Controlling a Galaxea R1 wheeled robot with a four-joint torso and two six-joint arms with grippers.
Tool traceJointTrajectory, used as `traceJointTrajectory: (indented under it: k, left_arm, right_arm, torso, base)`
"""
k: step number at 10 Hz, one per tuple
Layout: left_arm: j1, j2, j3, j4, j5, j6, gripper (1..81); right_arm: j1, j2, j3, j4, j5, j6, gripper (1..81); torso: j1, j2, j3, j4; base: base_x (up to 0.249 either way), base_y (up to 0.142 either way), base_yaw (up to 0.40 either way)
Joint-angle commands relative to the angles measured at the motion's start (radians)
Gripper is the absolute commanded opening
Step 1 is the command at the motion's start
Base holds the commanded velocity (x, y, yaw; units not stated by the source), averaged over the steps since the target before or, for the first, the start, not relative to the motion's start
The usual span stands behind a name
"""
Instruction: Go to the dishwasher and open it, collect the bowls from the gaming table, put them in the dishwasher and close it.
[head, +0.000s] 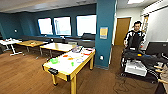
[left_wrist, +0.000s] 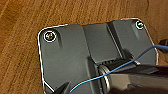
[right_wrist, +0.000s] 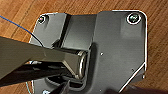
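The gaming table (head: 65, 67), white-topped with a bright yellow edge, stands on the wooden floor (head: 22, 72) at about seven o'clock from the middle of the head view, one corner turned toward the camera. On its top lie the bowls: a lime green bowl (head: 53, 60) toward the near left side, an orange one (head: 70, 58) close to the middle, and further coloured pieces toward the far end, too blurred to name.

Behind it, at ten o'clock, stand two wooden-topped tables (head: 59, 46). A teal pillar (head: 104, 32) rises at one o'clock and carries a yellowish notice (head: 103, 32); whatever is written on it cannot be read. At three o'clock a person (head: 134, 35) stands behind a control rig (head: 136, 62).

Both wrist views look down on wood-grain flooring past the robot's own dark plate. I cannot tell how far either gripper is open, or whether either has hold of anything.
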Motion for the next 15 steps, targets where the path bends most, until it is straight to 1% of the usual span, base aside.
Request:
traceJointTrajectory:
  k: [1, 8, 15]
  left_arm:
    - [-0.049, -0.005, -0.001, -0.006, 0.049, 0.002, 81.1]
    - [-0.049, -0.005, -0.001, -0.006, 0.049, 0.002, 81.1]
    - [-0.048, -0.005, -0.001, -0.006, 0.049, 0.002, 81.1]
  right_arm:
    - [0.037, -0.004, 0.003, -0.006, -0.046, -0.006, 81.1]
    - [0.037, -0.004, 0.003, -0.006, -0.047, -0.006, 81.1]
    - [0.037, -0.004, 0.003, -0.008, -0.047, -0.006, 81.1]
  torso:
    - [0.000, 0.000, 0.000, 0.000]
    - [0.000, 0.000, 0.000, 0.000]
    - [0.000, 0.000, 0.000, 0.000]
  base:
    - [0.109, 0.067, 0.000]
    - [0.107, 0.069, 0.000]
    - [0.087, 0.088, 0.000]
